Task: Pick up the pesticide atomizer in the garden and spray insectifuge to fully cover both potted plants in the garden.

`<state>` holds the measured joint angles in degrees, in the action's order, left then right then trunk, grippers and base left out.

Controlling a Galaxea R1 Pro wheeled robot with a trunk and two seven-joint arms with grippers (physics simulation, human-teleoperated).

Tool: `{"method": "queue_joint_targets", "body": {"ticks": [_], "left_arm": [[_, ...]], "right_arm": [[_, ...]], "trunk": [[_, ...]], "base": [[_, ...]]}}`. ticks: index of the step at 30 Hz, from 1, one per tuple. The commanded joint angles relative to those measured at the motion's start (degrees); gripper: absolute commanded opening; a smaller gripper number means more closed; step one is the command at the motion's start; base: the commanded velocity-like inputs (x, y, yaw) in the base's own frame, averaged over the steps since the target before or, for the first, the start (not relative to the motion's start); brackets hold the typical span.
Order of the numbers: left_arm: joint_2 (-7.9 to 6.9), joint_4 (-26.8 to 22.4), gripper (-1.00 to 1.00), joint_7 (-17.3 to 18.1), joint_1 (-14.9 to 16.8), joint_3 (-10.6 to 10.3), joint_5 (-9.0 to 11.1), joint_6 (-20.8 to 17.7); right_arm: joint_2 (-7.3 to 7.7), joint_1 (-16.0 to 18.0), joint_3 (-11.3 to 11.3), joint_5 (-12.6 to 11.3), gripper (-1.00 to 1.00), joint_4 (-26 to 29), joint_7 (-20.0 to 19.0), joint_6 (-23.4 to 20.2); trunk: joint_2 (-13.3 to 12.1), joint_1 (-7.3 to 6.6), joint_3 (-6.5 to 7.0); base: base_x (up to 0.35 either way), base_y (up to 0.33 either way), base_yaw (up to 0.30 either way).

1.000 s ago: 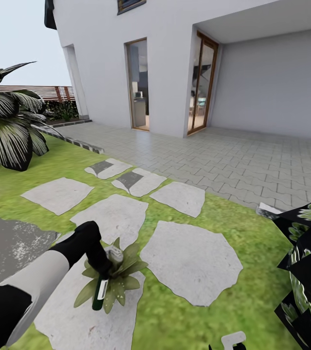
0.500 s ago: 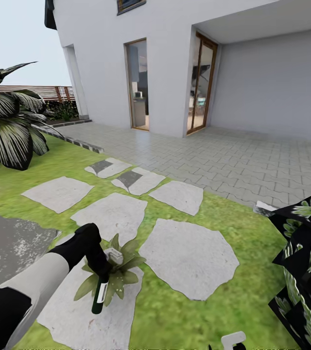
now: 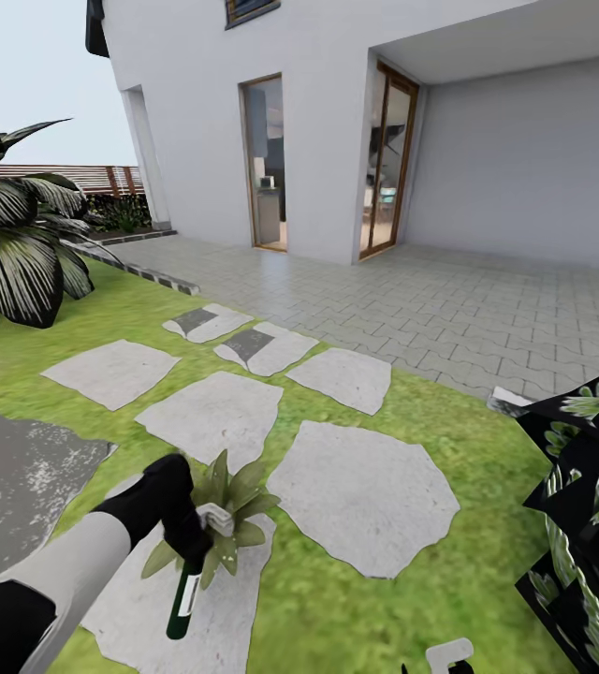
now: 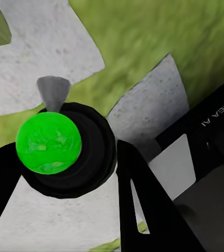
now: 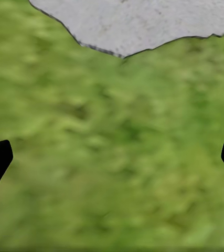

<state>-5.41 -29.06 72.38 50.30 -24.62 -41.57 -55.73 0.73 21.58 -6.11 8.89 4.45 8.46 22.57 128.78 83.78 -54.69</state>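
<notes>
The left claw grips the dark slim spray bottle with a small grey nozzle beside a green-leaved potted rosette. The left wrist view shows the bottle's round green end; the right wrist view shows lawn, the right claw's tips spread wide

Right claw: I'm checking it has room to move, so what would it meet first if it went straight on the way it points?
Probably the lawn: grass lies straight ahead of the open right claw, with a stepping stone off to one side. Depth is unclear, so the gap can't be judged.

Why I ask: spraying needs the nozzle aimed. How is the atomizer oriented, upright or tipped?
Tipped: the pesticide atomizer hangs in the left gripper, dark body slanting down.
</notes>
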Motion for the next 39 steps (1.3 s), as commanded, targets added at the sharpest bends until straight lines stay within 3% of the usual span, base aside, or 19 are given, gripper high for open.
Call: {"method": "queue_joint_targets", "body": {"ticks": [1,13,17,25,28,35,39], "left_arm": [[-0.04,-0.13,-1.00,0.43,-0.25,-0.17,-0.46,-0.43],[0.19,1.20,-1.00,-3.12,-0.38,0.04,-0.31,-0.61],[2.38,1.60,-1.00,-3.63,-0.41,0.13,-0.40,-0.61],[2.05,3.92,-1.00,-6.17,-0.47,0.62,-0.03,-0.45],[2.28,3.47,-1.00,-6.32,-0.47,1.92,-0.01,-0.45],[2.84,3.11,-1.00,-9.99,-0.42,7.22,0.04,-0.46],[2.03,3.67,-1.00,-10.25,-0.48,7.57,0.00,-0.39]], "right_arm": [[0.00,0.04,-0.42,0.42,1.00,-0.04,0.59,0.02],[-0.03,0.04,-0.48,0.42,1.00,-0.05,0.59,0.02],[0.00,0.04,-0.48,0.42,1.00,-0.04,0.59,0.02],[0.00,0.04,-0.48,0.42,1.00,-0.04,0.59,0.02],[-0.02,0.04,-0.48,0.42,1.00,-0.05,0.59,0.02],[0.00,0.04,-0.48,0.42,1.00,-0.06,0.59,0.02],[-0.02,0.04,-0.48,0.42,1.00,-0.06,0.59,0.02]], "trunk": [[0.02,-0.01,-0.05],[0.02,-0.01,-0.05],[0.02,-0.01,-0.05],[0.02,-0.01,-0.05],[0.02,-0.01,-0.05],[0.02,-0.01,-0.05],[0.02,-0.01,-0.05]], "base": [[0.000,0.000,0.000],[0.000,0.000,0.000],[0.000,0.000,0.000],[0.000,0.000,0.000],[0.000,0.000,0.000],[0.000,0.000,0.000],[0.000,0.000,0.000]]}}
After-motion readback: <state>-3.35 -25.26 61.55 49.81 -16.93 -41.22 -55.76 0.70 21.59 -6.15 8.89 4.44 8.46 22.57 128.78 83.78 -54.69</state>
